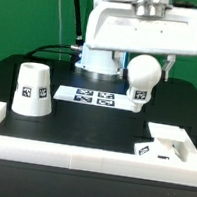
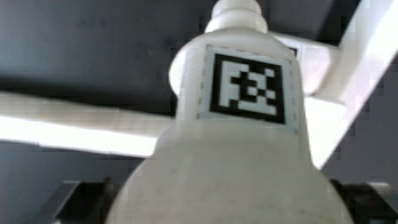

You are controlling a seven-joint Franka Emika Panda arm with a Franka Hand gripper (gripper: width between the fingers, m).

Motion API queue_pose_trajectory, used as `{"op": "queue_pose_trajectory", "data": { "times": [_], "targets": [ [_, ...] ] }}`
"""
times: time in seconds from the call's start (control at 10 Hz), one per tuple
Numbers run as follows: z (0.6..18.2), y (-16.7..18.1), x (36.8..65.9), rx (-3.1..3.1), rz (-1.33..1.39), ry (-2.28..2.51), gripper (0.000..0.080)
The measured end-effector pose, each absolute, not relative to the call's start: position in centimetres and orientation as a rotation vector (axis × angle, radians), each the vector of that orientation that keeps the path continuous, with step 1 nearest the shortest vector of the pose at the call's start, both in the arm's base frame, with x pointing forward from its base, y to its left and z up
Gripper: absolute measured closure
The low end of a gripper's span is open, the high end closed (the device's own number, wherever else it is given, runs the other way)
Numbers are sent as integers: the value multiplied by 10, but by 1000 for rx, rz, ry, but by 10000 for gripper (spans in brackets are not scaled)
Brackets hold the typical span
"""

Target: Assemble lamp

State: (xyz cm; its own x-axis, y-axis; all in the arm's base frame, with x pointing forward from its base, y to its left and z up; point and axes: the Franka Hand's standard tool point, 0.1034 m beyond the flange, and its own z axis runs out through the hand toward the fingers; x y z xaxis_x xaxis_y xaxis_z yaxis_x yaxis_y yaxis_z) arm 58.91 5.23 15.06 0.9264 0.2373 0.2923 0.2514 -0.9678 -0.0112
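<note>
Claw (image 1: 143, 68) of mine is clamped on the bulb (image 1: 139, 95) by its round end, neck pointing down. I judge this leaves the neck free to go into the base (image 1: 168, 144). That base lies flat in the corner of the white rail (image 1: 39, 149) at the exterior view's right, apart from the bulb. The shade (image 1: 32, 88) stands wide end down on the tabletop (image 1: 93, 126) at the exterior view's left, out of my way. My fingers (image 2: 75, 200) show only as dark slivers in the wrist view. The bulb fills the middle of that view, with table and rail in sight on both sides. The neck's tip is clear of the tabletop.
</note>
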Motion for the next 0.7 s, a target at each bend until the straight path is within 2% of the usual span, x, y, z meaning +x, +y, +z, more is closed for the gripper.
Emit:
{"op": "queue_pose_trajectory", "data": {
  "times": [0.4,0.6,0.7],
  "targets": [
    [149,52,589,-3036,-452,-377,220],
    [166,66,608,-3022,-481,-410,220],
    [168,75,619,-3012,-499,-391,220]
  ]
}}
